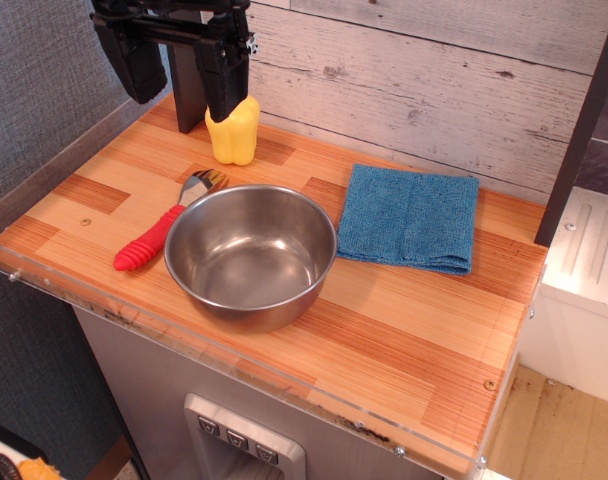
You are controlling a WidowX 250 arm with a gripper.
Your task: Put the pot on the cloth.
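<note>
The shiny steel pot [250, 255] stands upright and empty on the wooden tabletop, near the front left. The folded blue cloth [409, 217] lies flat to its right, a small gap apart from the pot's rim. My gripper [179, 65] hangs at the top left, well above and behind the pot, its two black fingers [227, 85] spread apart with nothing between them.
A yellow bell pepper [234, 130] stands behind the pot, just under my right finger. A fork with a red handle [154, 237] lies touching the pot's left side. The table [404, 350] has a clear plastic rim; a dark post [579, 130] rises at the right.
</note>
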